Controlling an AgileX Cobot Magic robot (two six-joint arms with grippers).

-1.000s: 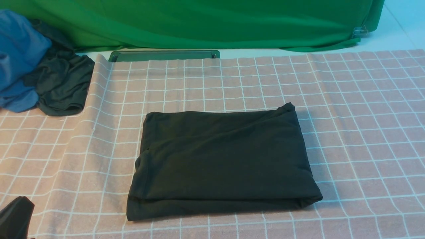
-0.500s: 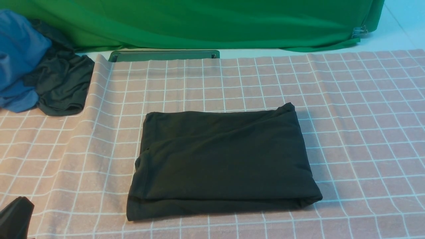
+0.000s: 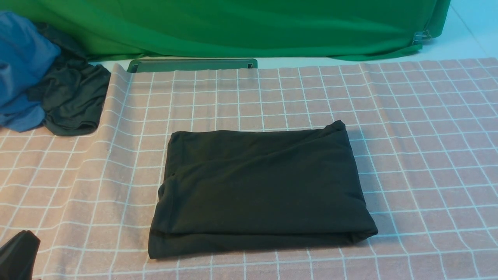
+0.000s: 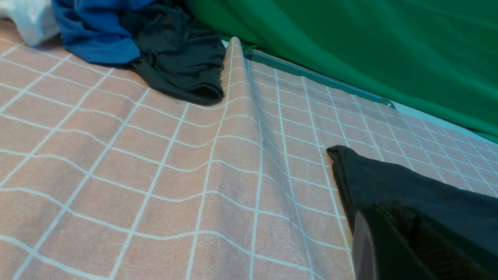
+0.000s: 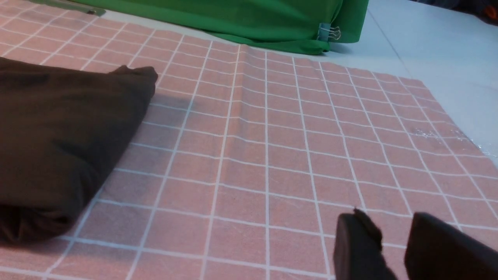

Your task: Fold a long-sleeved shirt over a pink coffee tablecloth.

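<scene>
Neatly folded black long-sleeved shirt (image 3: 258, 190) on pink grid tablecloth (image 3: 420, 155). Left gripper (image 3: 17, 254) clamped shut, empty; right gripper (image 5: 404, 245) narrowly parted, gripping nothing, beside shirt.

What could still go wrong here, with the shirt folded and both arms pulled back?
1. The long-sleeved shirt has a far right corner that sticks up and a bulging left edge, so the layers might spring loose.
2. The left gripper sits shut above the table, well clear of the shirt's edge; a careless return could drag that edge.
3. The pink coffee tablecloth has a raised ridge near its left side; an arm sweeping low could catch it and shift the shirt.
</scene>
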